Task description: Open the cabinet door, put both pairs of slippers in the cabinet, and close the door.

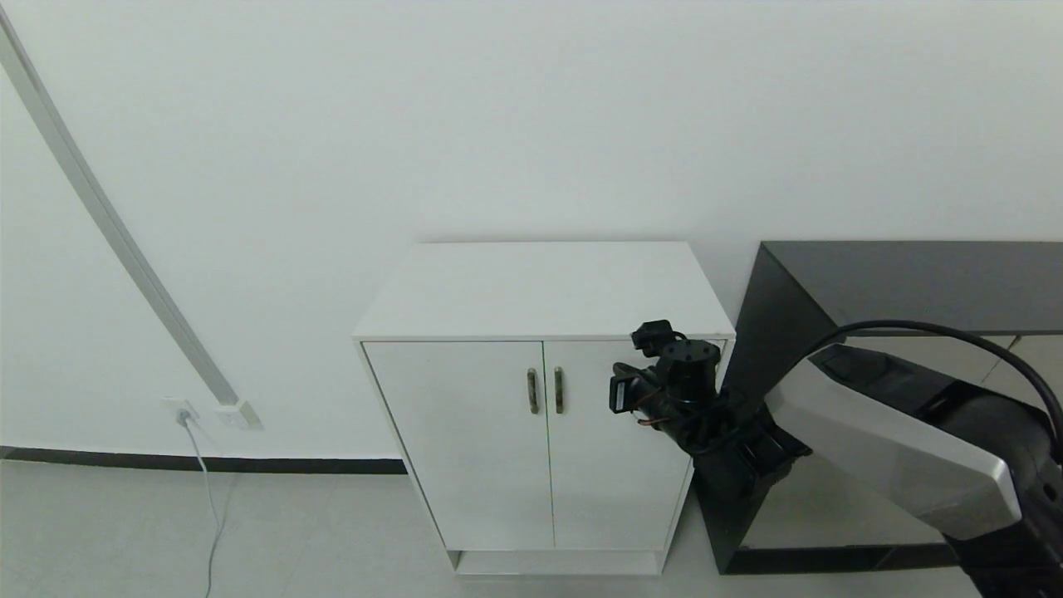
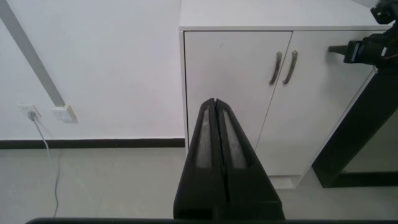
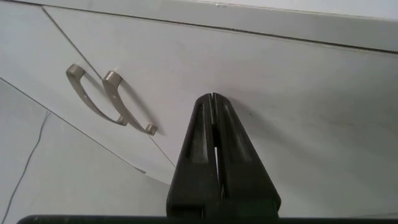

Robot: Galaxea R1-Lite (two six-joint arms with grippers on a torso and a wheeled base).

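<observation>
Closest to my lens, the right gripper [image 3: 213, 99] has its black fingers pressed together, empty, just before the right door [image 1: 619, 498]; left gripper [image 2: 214, 102] likewise pinched together, well back; white two-door cabinet [image 1: 540, 291] stands against the wall [image 1: 531, 124], both doors closed; curved metal handles [image 1: 532, 390] flank the middle seam.

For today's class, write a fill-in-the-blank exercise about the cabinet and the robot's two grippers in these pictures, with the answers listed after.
Both doors of the white cabinet are ___.
The cabinet has ___ handles, side by side where the doors meet.
The right gripper hangs before the door on the robot's ___ side.
The left gripper is ___, with nothing in it.
Missing words: closed, two, right, shut.
</observation>
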